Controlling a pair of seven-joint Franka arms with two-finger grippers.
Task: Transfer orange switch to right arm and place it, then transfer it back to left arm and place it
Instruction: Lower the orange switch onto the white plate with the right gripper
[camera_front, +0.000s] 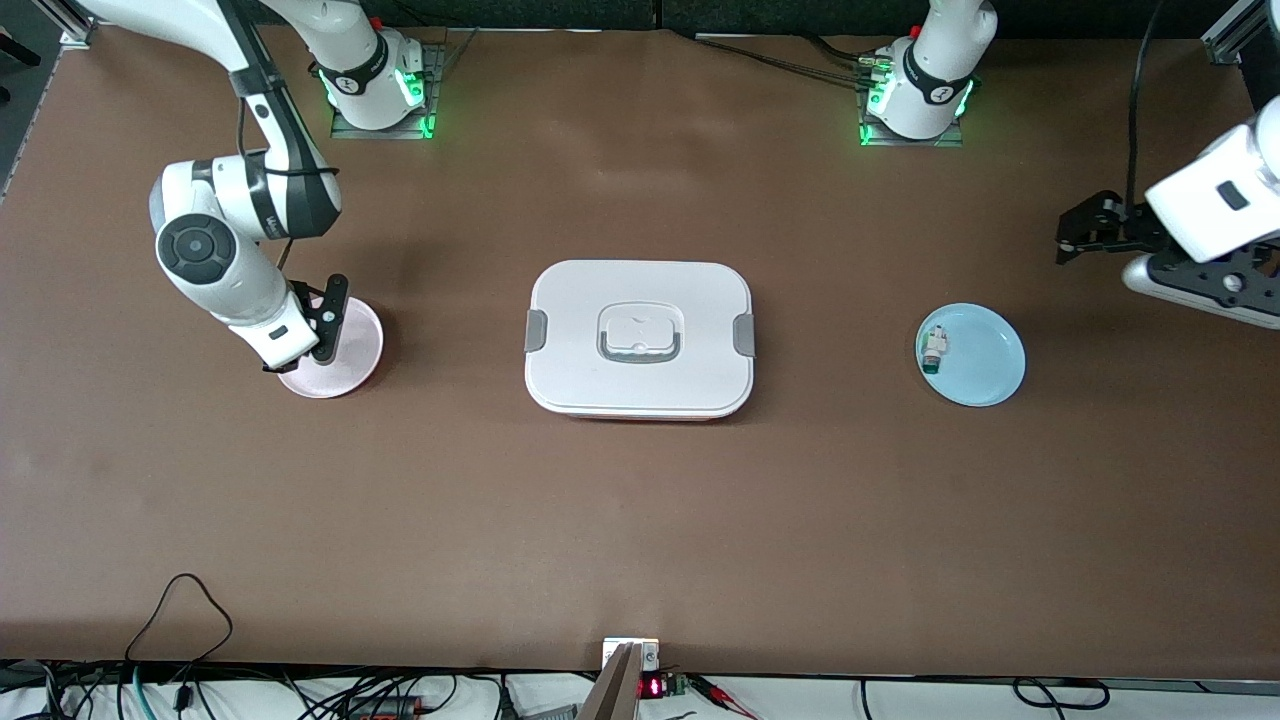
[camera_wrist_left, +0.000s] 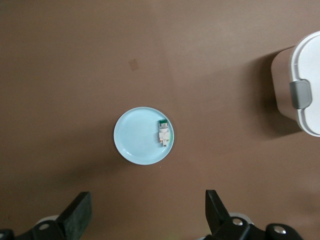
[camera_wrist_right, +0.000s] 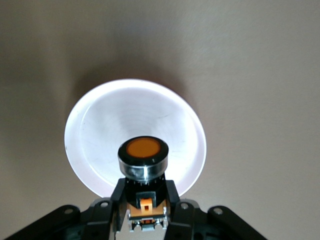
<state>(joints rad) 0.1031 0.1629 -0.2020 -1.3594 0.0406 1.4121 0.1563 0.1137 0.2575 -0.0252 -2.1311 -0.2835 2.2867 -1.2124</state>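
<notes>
My right gripper (camera_wrist_right: 145, 187) is shut on the orange switch (camera_wrist_right: 143, 150), a black push-button with a round orange cap, gripped by its body between the black fingers (camera_wrist_right: 118, 189). It holds the switch just over a pale pink plate (camera_wrist_right: 125, 115). In the front view that right gripper (camera_front: 325, 322) hangs over the pink plate (camera_front: 352, 352) at the right arm's end, and the switch is hidden there. The white lidded box (camera_front: 640, 340) sits mid-table. My left gripper (camera_front: 1080, 228) waits open in the air at the left arm's end, with nothing between its fingers (camera_wrist_left: 75, 215).
A light blue plate (camera_front: 985, 362) lies between the box and the left arm's end. It carries a small white-and-green component (camera_front: 934, 350). The left wrist view shows this blue plate (camera_wrist_left: 135, 137), the component (camera_wrist_left: 163, 134) and a corner of the box (camera_wrist_left: 307, 80). Cables run along the table's front edge.
</notes>
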